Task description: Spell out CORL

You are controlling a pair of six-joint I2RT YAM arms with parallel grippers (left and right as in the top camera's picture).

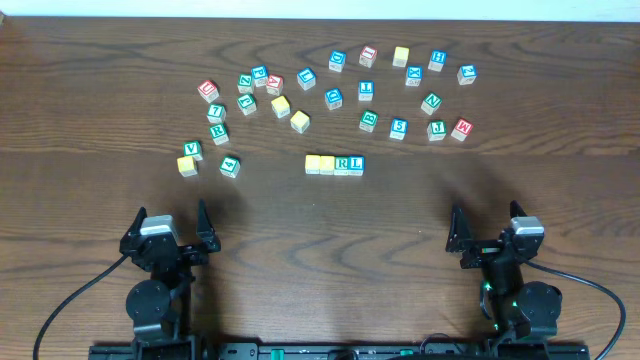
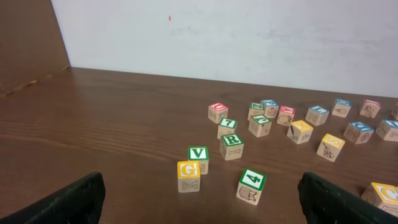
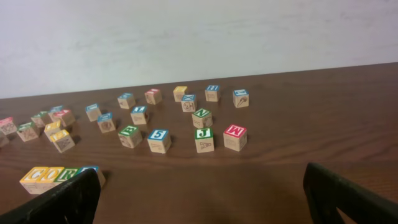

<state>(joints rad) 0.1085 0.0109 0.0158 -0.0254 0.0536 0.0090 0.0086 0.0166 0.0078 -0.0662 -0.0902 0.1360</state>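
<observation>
Black left hand (image 1: 170, 211), right hand (image 1: 486, 210) — wooden CORL cubes (image 1: 334, 164)

A robotics lab bench — cabled left arm (image 1: 155, 270) and right arm (image 1: 510, 280) on a dark wooden table (image 1: 320, 230), plain white wall (image 2: 249, 37) behind.

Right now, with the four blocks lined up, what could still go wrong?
The four-cube row sits edge to edge, so a nudge from the open left gripper or right gripper could skew the whole word. From overhead the two yellow cubes look blank, so a wrong letter might pass unnoticed.
</observation>
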